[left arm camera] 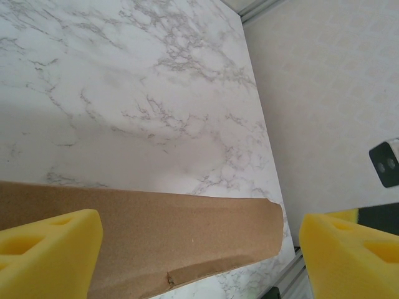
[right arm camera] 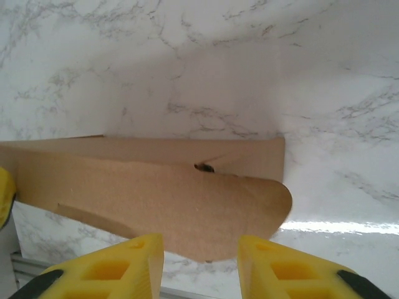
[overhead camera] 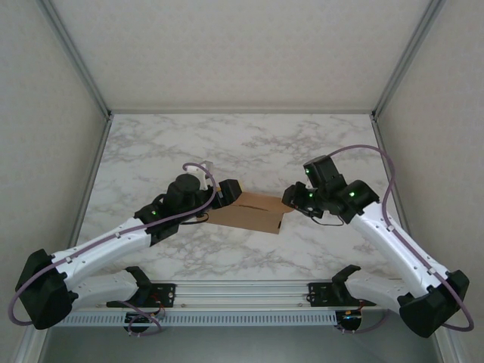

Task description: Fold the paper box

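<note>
Both jaws stand open, nothing gripped. Left jaws spread wide: the brown sheet passes behind one yellow pad (left arm camera: 47,252) and ends short of the other. Right jaws are parted less, with a rounded flap (right arm camera: 255,205) beyond their tips; contact cannot be told. Paper box (overhead camera: 253,213) is plain cardboard creased lengthwise, lying near the middle of the tabletop (overhead camera: 227,144), long axis 9 to 3 o'clock. Left jaws are at its 9 o'clock end, right jaws at its 3 o'clock end. The surface is white marble with grey veins. Pale walls (overhead camera: 45,113) stand at 9, 12 and 3 o'clock.
</note>
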Controlling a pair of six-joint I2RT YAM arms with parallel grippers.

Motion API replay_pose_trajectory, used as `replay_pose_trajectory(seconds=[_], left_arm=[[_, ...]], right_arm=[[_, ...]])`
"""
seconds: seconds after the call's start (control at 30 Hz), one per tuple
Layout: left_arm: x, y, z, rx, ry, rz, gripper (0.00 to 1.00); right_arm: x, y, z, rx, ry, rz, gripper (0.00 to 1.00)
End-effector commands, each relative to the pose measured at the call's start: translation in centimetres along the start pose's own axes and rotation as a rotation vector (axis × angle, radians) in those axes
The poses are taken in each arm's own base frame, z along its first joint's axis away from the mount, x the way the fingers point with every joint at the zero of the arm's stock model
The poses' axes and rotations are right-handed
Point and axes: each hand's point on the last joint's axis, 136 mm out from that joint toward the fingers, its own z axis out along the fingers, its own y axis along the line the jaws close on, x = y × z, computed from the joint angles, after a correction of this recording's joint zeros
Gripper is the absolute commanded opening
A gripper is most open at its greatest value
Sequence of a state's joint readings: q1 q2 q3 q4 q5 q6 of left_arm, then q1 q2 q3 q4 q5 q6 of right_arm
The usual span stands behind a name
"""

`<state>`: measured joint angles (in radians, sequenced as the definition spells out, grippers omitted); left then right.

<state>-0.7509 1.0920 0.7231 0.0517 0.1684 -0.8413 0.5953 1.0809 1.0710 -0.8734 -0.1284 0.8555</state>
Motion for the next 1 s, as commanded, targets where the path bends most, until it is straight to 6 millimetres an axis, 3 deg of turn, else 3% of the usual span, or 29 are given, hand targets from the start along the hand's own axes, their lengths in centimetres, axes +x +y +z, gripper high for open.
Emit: replay_pose_trajectory(seconds=[0.0,0.33,0.57,0.83,0.97], left_arm=[[2.1,3.3,0.1,-0.110,0.063,0.002,0.83],[2.2,3.4,0.2,-0.111,0.061,-0.002,0.83],[2.5,3.5,0.4,-0.106,0.074,-0.007,0.83],[2.7,3.8,0.3,-0.110,0.080,-0.004,0.83],[2.8,4.0,0.2,-0.113,0.077,-0.005,0.83]], right_arm=[[-0.1,0.5,1.2,-0.026,0.019,0.029,0.36],[1.6,-0.8,3.1,-0.035,0.076,0.073,0.36],[1.4,0.7,4.8,-0.127,0.088,0.102,0.37],[2.3,-0.4,5.5,-0.123,0.108,0.130,0.32],[2.7,-0.3,5.7,-0.226,0.103,0.202,0.35]])
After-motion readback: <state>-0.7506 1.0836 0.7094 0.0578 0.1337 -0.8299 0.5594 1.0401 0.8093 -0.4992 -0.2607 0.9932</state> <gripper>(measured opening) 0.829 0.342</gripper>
